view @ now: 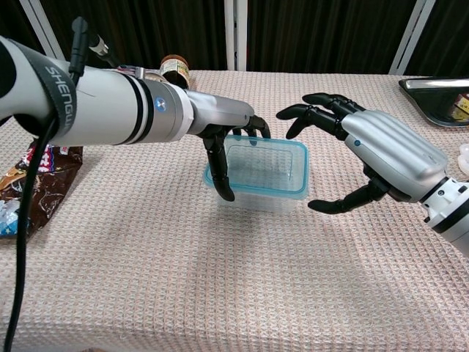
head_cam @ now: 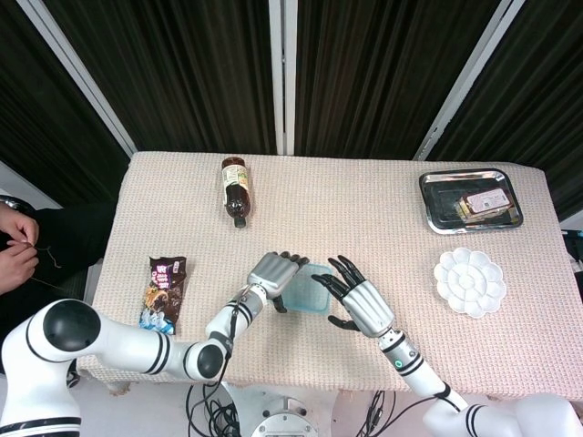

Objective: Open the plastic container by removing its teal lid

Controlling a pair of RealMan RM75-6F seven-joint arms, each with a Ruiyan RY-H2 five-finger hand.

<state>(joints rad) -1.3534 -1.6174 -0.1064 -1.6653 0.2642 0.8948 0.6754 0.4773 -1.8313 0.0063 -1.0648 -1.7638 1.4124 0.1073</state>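
Container (view: pixel 260 174) sits near the middle of the table, clear plastic with the teal lid (view: pixel 256 163) on top, lying flat on the cloth.

Left hand (view: pixel 223 136) comes in from the left, arm stretched low over the table. Its fingers curl over the far-left part of the lid rim and the thumb (view: pixel 220 170) hooks down the container's near-left corner, so it looks like it has a grip on that side of the box. From the head view the left hand (head_cam: pixel 273 275) covers the left end of the container (head_cam: pixel 308 289).

Right hand (view: pixel 381 150) is on the right side, palm turned toward the box, fingers spread and arched above the right end of the lid, thumb low and pointing at the right wall. It's wide open and holds nothing; can't tell whether any fingertip actually touches the lid. In the head view the right hand (head_cam: pixel 357 297) overlaps the container's right edge.

Other stuff: a bottle (head_cam: pixel 236 189) lying down toward the back left, a snack bag (head_cam: pixel 164 292) by the left edge, a metal tray (head_cam: pixel 470 200) at the back right corner, and a white palette (head_cam: pixel 468 280) near the right edge.
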